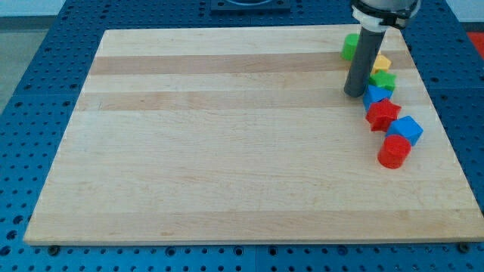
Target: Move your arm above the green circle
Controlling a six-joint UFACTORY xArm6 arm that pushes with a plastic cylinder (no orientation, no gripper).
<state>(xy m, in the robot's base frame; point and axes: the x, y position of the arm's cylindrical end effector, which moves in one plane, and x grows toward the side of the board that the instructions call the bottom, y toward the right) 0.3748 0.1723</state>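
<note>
The green circle sits near the board's top right corner, partly hidden behind my rod. My tip rests on the board just below the green circle and left of a column of blocks. That column runs down the view's right side: a yellow block, a green star, a blue block, a red star, a blue cube and a red cylinder. The tip is close to the blue block's left side; I cannot tell if they touch.
The wooden board lies on a blue perforated table. The blocks cluster near the board's right edge.
</note>
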